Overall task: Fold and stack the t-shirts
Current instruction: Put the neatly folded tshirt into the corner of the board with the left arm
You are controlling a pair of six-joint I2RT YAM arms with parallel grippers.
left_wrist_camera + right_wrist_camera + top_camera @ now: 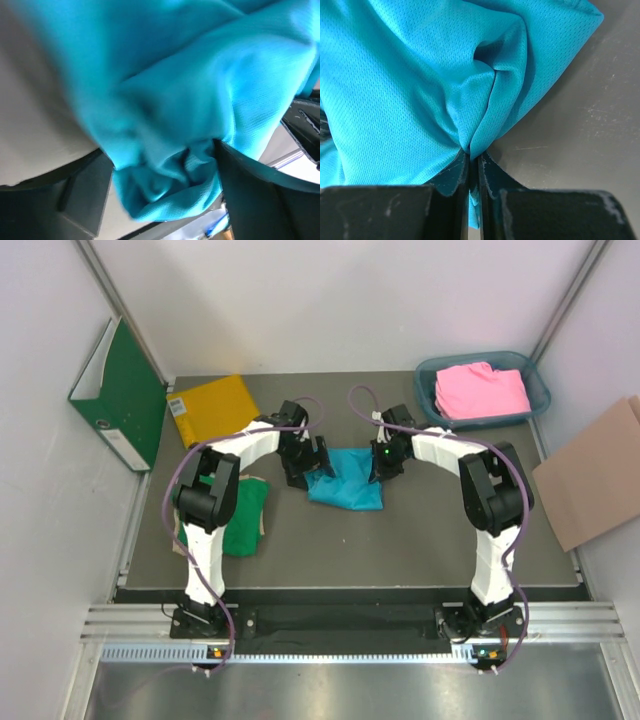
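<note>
A turquoise-blue t-shirt [345,480] lies bunched on the dark table between my two grippers. My right gripper [378,465] is at its right edge; the right wrist view shows that gripper [474,160] shut on a pinched fold of the turquoise cloth [395,90]. My left gripper [305,465] is at the shirt's left edge. In the left wrist view that gripper [165,185] stands open wide, with a wad of the turquoise cloth [175,75] lying between its fingers. A green t-shirt [245,520] lies at the left under my left arm. A pink t-shirt [480,390] sits in the basket.
A blue basket [430,375] stands at the back right. A yellow envelope [212,408] lies at the back left, with a green binder [120,395] leaning on the left wall. Brown cardboard [595,475] leans at the right edge.
</note>
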